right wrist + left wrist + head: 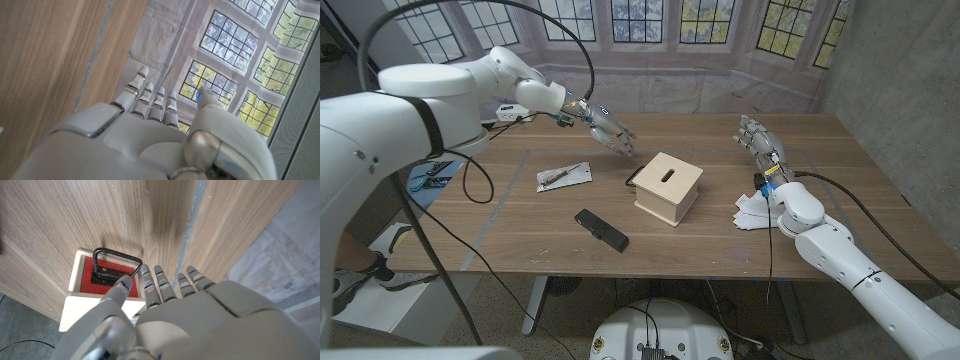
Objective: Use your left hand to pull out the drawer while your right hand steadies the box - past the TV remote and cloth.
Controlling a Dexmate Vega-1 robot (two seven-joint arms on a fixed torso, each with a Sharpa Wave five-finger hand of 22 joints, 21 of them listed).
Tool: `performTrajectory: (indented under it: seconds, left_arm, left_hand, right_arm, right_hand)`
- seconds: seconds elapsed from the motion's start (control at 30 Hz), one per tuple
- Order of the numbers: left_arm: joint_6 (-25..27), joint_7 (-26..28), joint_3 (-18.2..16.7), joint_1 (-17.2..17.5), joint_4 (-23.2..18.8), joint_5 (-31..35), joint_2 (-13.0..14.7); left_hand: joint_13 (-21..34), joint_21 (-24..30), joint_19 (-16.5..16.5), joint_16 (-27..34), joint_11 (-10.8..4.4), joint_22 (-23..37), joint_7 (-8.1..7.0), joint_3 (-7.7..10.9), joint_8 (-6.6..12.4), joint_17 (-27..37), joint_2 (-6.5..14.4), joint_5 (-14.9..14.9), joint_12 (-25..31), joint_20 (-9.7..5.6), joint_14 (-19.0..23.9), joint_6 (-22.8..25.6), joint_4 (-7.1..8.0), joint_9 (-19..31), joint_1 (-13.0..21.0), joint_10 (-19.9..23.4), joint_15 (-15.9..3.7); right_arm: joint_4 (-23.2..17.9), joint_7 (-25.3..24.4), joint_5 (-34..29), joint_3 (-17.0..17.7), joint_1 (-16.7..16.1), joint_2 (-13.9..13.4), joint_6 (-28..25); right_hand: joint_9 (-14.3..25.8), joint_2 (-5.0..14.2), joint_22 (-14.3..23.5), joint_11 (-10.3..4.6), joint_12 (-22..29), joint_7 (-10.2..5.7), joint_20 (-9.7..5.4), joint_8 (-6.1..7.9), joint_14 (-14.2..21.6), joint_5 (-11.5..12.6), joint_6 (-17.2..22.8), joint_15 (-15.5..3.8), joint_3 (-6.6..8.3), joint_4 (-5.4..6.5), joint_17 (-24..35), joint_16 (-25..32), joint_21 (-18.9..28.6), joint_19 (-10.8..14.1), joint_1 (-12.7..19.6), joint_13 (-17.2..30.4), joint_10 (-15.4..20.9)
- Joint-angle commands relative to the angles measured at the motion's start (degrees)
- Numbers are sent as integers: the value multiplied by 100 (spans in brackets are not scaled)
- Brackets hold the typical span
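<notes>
On the wooden counter [520, 225], the box [668, 187] sits mid-scene between the empty, spread left hand [607, 130] and right hand [760, 143].

Box [669, 187] sits at table [520, 235] centre for you. Drawer handle [635, 178] on its 9 o'clock face. TV remote [600, 229] at box's 7 o'clock, near. Flat packet [564, 176] at 9 o'clock, well apart. Cloth [752, 211] at 3 o'clock, beside your right hand [760, 141], which stands at 2 o'clock. Your left hand [605, 128] hangs at 11 o'clock, above table, apart from handle.
</notes>
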Motion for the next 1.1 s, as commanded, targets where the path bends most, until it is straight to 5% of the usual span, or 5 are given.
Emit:
performTrajectory:
  seconds: [0.03,1.1]
  left_arm:
    - [-10,-181,15,83,-7,-170,-104]
    - [-75,-670,-62,301,-20,-613,-260]
  left_hand:
    - [14,17,-7,8,-32,21,0,14,48,15,1,-34,-8,-6,-16,20,15,15,-64,34,7]
    - [9,31,-26,8,-43,19,2,37,60,3,0,-49,-19,-13,-9,25,21,10,-105,41,-3]
  right_arm:
    - [-47,-52,-31,32,-69,22,19]
    - [-425,-323,-354,155,-247,-165,-203]
  right_hand:
    - [25,18,15,-6,11,17,-77,26,-9,42,3,-162,2,-31,8,23,18,22,15,20,-19]
    - [25,24,15,-6,15,-3,-91,23,-29,41,-17,-180,5,-32,9,24,14,2,4,20,-24]
